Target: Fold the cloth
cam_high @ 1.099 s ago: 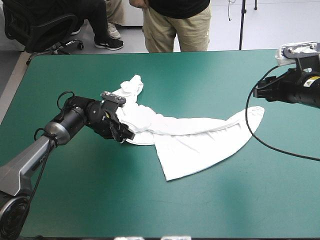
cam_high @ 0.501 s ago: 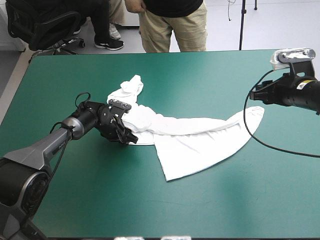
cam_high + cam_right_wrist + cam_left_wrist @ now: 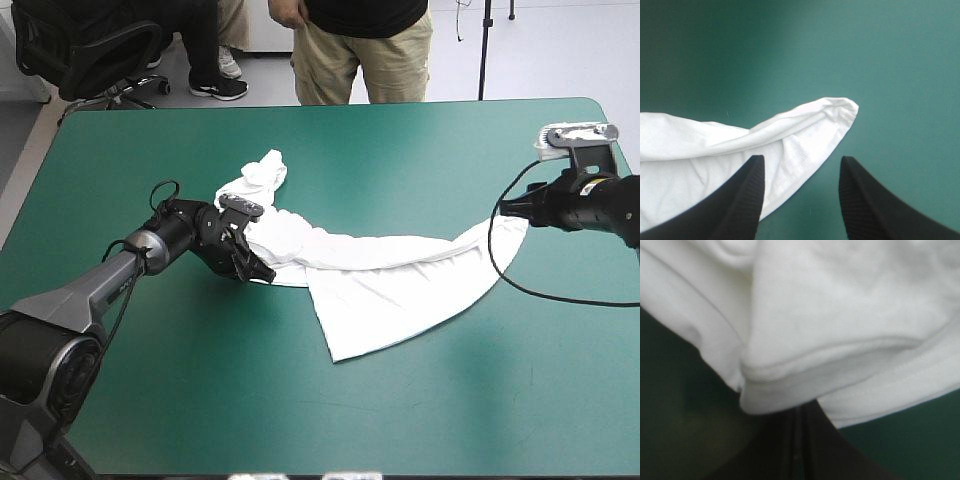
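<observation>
The white T-shirt [image 3: 390, 275] lies crumpled and stretched across the middle of the table, with a bunched part at its left and a pointed end at its right. My left gripper [image 3: 258, 273] is low at the bunched part's near edge. In the left wrist view its black fingers [image 3: 815, 450] meet in one arch, and the T-shirt's folded hem [image 3: 790, 400] lies over their tips. My right gripper [image 3: 503, 210] hovers at the pointed end. Seen from the right wrist, this gripper [image 3: 800, 165] stands open, with the T-shirt's tip [image 3: 835, 112] just ahead of its fingers.
A wide stretch of teal-green cover [image 3: 300, 410] lies between the T-shirt and the table's near edge. The right arm reaches in close to the table's right edge [image 3: 625, 150].
My left gripper's fingers have come together at the T-shirt's hem. The right gripper has sunk lower, toward the T-shirt's pointed right end. The T-shirt itself lies as before.
</observation>
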Motion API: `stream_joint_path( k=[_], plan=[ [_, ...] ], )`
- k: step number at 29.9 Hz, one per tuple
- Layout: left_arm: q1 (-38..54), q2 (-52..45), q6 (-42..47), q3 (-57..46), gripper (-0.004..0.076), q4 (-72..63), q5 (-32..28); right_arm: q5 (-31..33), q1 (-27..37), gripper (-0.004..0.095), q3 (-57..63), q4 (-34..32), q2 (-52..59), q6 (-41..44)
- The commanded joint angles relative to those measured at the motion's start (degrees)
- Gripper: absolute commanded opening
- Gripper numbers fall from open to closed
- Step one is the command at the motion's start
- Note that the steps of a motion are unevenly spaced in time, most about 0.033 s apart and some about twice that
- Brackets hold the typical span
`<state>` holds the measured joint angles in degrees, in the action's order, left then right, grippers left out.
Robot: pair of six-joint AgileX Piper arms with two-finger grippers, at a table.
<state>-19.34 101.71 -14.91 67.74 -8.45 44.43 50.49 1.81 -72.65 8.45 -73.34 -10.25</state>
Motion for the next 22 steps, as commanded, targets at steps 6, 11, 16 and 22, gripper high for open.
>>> stream_joint_path(
  k=[6, 11, 16, 22],
  plan=[
    [-0.8, 0.8, 0.1, -0.3, -0.0007, -2.7, -0.8, -5.9, 4.1, 0.0459, 3.4, 2.3, -7.4, -0.1],
    [-0.8, 0.8, 0.1, -0.3, -0.0007, -2.6, -0.8, -10.7, 7.3, 0.0459, 3.2, 9.9, -13.6, -5.5],
    [-0.8, 0.8, 0.1, -0.3, -0.0009, -2.4, -0.8, -13.1, 7.3, 0.0459, 3.2, 9.1, -20.1, -5.4],
    [-0.8, 0.8, 0.1, -0.3, -0.0009, -2.4, -0.8, -14.3, 7.2, 0.0436, 3.2, 10.0, -27.6, -5.3]
  ],
)
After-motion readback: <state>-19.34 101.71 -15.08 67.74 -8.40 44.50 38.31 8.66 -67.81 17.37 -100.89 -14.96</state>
